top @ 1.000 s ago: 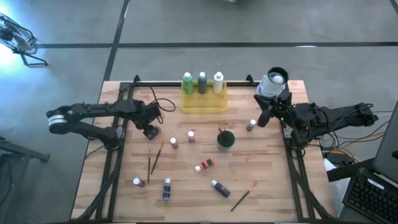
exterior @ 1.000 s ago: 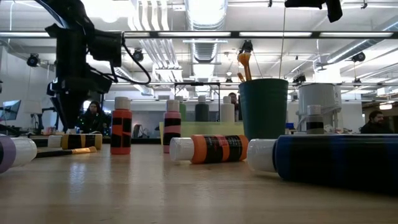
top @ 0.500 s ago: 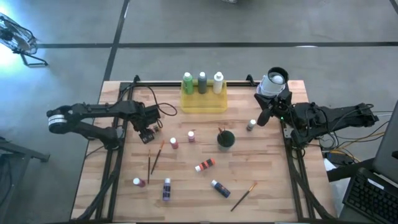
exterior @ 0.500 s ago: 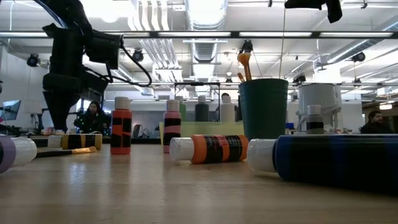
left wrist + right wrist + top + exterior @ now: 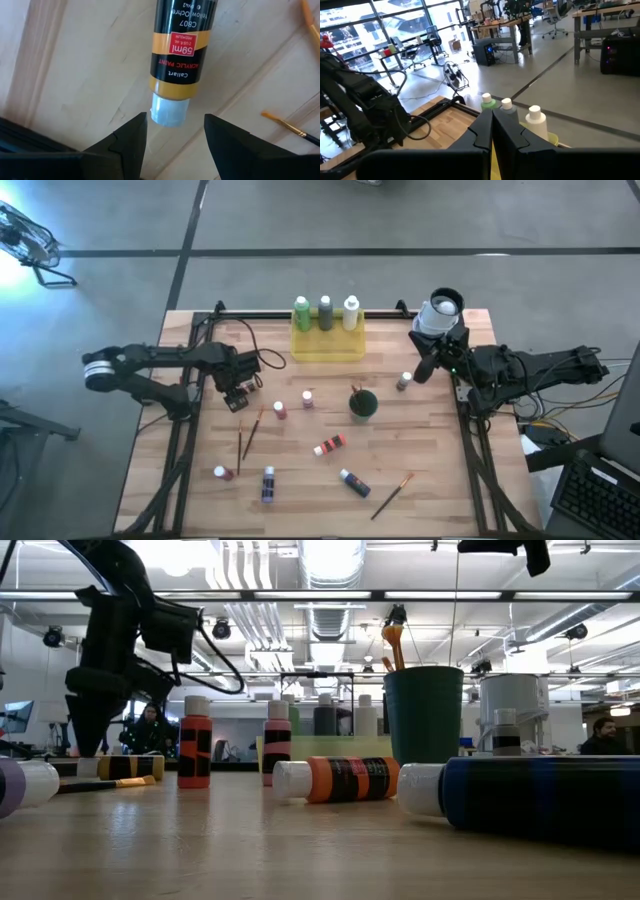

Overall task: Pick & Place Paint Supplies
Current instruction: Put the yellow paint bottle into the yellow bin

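Ochre-banded black paint bottle (image 5: 179, 47), white-capped

Three paint bottles (image 5: 325, 313) stand upright in one yellow tray (image 5: 327, 346) at the far side of the table. Eight more bottles (image 5: 330, 445) are scattered across the wood, some upright, some lying down. Three loose paintbrushes (image 5: 392, 496) lie flat. One dark green cup (image 5: 363, 404) holds further brushes, too small to count.
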Available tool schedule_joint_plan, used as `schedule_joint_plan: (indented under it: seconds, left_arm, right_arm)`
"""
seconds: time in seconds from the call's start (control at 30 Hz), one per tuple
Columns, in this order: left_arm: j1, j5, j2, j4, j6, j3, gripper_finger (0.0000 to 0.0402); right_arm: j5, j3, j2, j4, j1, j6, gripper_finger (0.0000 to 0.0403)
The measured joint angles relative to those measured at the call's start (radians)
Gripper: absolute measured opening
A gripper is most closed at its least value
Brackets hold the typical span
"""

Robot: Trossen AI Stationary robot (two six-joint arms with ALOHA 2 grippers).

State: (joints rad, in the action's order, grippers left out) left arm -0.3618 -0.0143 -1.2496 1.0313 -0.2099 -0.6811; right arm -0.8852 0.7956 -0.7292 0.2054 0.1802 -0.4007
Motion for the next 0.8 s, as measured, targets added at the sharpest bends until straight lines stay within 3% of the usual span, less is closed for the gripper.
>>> schedule_joint_plan:
  seconds: [0.53, 0.8]
  left_arm:
    - [0.004, 0.02, -0.009, -0.018, 0.03, -0.002, 0.0202]
    - [0.004, 0.006, -0.102, -0.02, 0.021, -0.001, 0.0202]
  right_arm:
    - [0.003, 0.0, 0.0, 0.0, 0.0, 0.0, 0.0008]
    - [0.009, 0.0, 0.0, 0.0, 0.0, 0.0, 0.0009]
